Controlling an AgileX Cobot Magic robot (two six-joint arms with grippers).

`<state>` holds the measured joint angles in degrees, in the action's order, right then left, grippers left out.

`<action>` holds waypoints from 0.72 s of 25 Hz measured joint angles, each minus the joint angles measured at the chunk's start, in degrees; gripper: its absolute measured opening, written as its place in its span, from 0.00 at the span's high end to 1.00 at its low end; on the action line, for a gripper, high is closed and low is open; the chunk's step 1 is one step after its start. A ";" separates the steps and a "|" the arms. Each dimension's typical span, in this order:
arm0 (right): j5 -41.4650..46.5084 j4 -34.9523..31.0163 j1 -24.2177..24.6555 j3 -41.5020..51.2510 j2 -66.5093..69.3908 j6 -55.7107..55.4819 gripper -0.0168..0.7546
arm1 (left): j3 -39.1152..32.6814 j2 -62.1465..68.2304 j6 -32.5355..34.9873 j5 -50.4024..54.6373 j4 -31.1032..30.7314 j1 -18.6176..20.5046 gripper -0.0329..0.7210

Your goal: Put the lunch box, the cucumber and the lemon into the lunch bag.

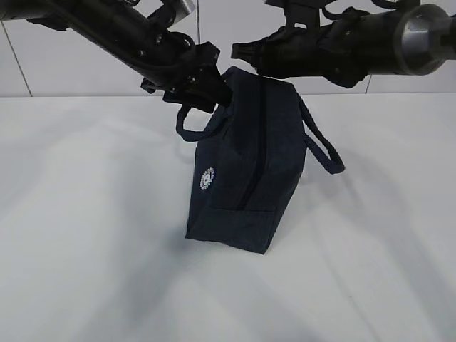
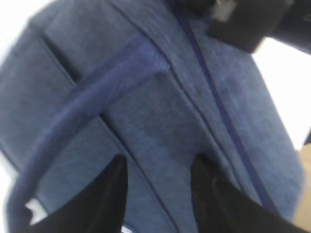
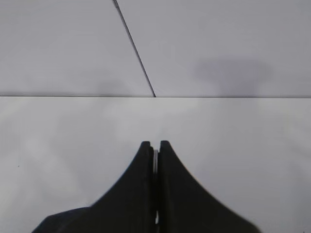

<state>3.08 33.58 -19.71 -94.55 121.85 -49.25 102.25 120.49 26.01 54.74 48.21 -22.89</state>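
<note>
Boxy dark navy fabric lunch bag [image 1: 246, 164] on white table [image 1: 85, 214], left gripper [image 2: 158, 194] half-open astride its fabric, right gripper [image 3: 154, 150] closed, empty.

The exterior camera looked down at a slant across the white surface [image 1: 85, 249] at the lunch bag [image 1: 246, 171]. The left wrist camera pressed close against it; the right faced the wall [image 3: 218, 43].

A white table [image 1: 85, 235] meets a pale tiled wall [image 3: 218, 43].
</note>
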 joint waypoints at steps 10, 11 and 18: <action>1.06 0.59 0.09 0.00 0.00 0.00 0.97 | 0.12 -1.67 -3.00 1.41 0.03 0.09 0.54; 1.16 0.59 0.09 0.00 0.00 0.00 0.97 | 0.12 -2.13 -3.32 1.76 0.03 0.09 0.54; 1.16 0.59 0.09 0.00 0.00 0.00 0.97 | 0.22 -3.29 -6.45 3.52 -0.81 0.09 0.54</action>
<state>4.24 34.17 -19.61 -94.55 121.85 -49.25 102.48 117.20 19.56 58.26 47.40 -22.81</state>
